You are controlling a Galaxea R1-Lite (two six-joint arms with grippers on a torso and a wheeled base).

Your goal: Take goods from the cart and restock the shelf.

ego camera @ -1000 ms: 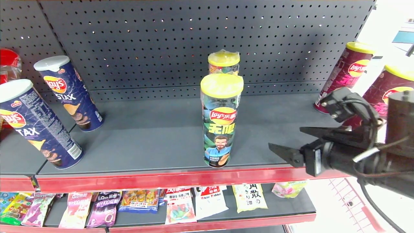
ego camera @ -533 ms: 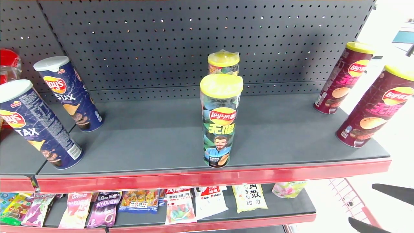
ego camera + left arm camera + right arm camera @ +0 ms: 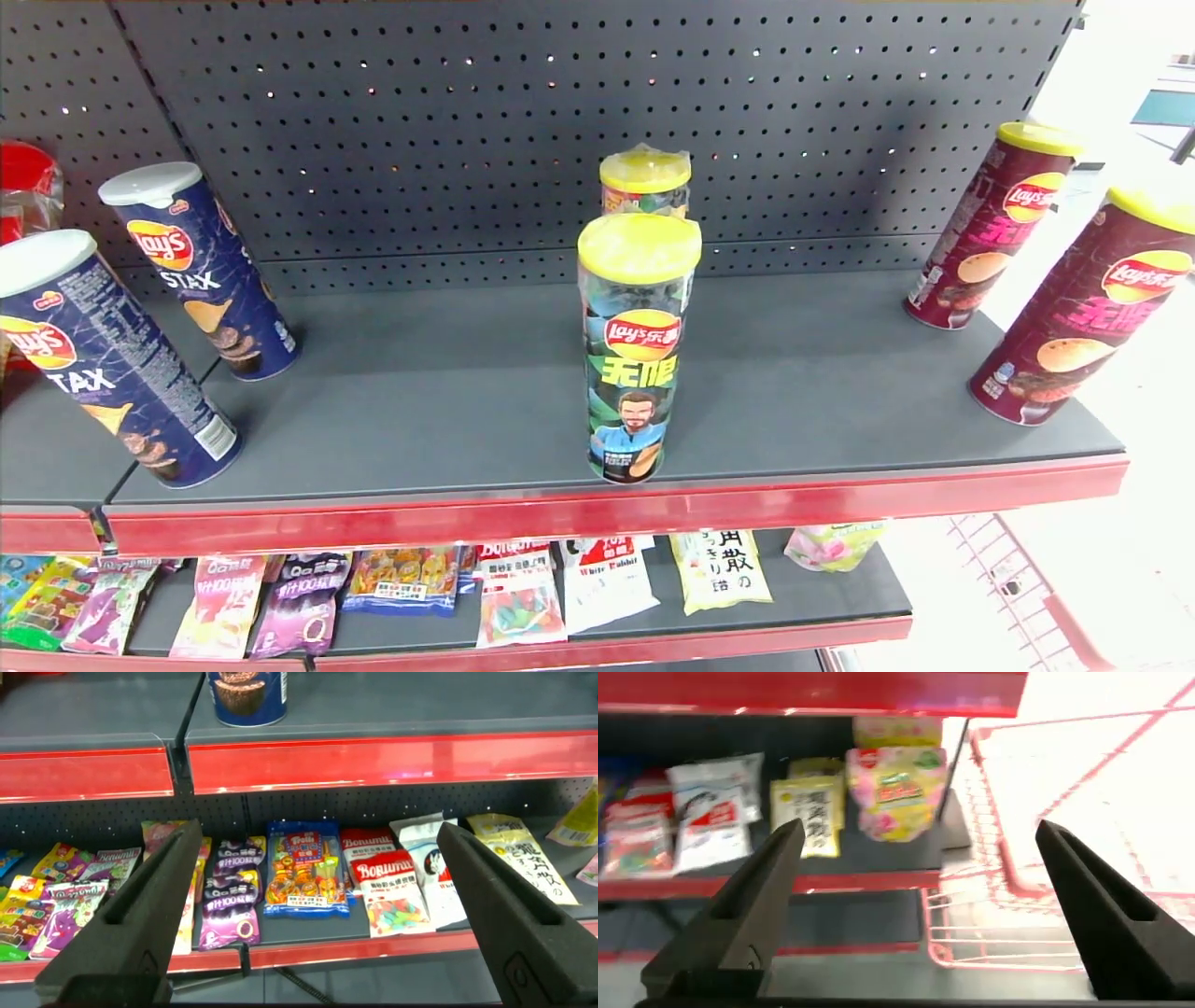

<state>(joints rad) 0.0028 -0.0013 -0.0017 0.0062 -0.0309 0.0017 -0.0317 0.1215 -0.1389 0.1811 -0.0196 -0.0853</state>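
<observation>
A green chip can with a yellow lid stands upright near the front edge of the grey shelf, and a second yellow-lidded can stands behind it. My left gripper is open and empty, facing the lower shelf of snack bags below the red shelf lip. My right gripper is open and empty, lower down, facing snack bags and the pink wire cart.
Two blue chip cans stand at the shelf's left, two maroon cans at its right. A pegboard back wall rises behind. The cart's pink wire rim shows at the lower right.
My right gripper, raised beside the shelf's right end a second ago, has dropped down and left the head view. The cans have not moved.
</observation>
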